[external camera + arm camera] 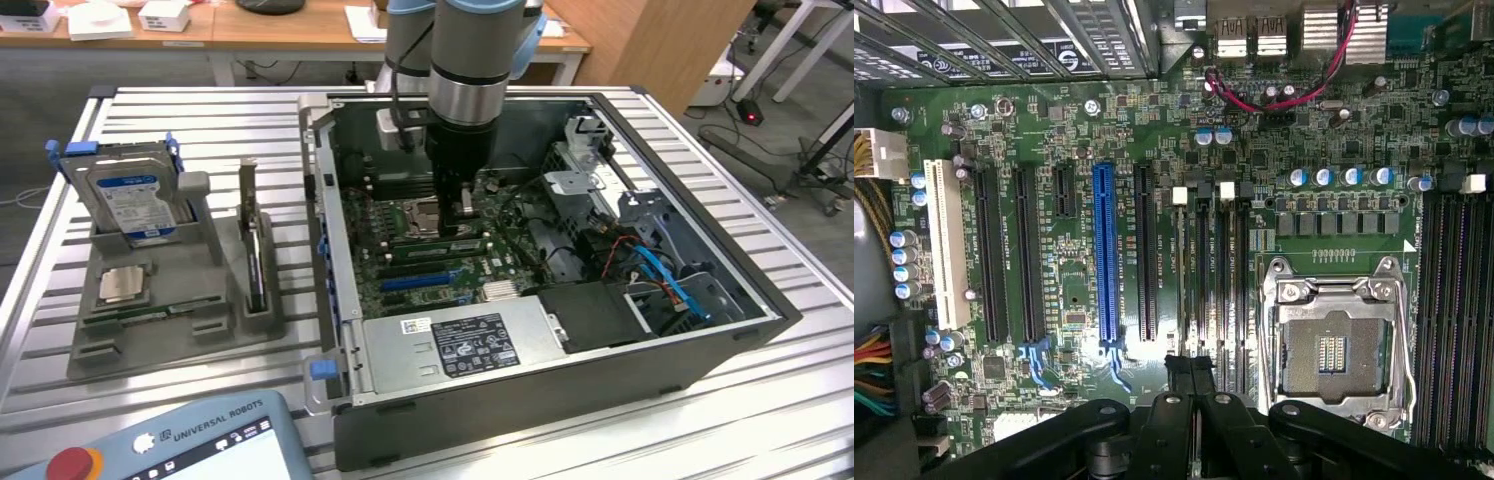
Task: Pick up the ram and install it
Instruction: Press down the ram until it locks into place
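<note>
While upright over motherboard (1154, 130), fingers (1192, 375) pinched together.

ram (447, 246) | thin green stick | on edge in motherboard slot | beside cpu socket

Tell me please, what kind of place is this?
Probably a robotics lab or test workshop for computer assembly. An open computer case lies on a slatted metal table, a Universal Robots teach pendant sits at its edge, and wooden desks stand behind.
</note>
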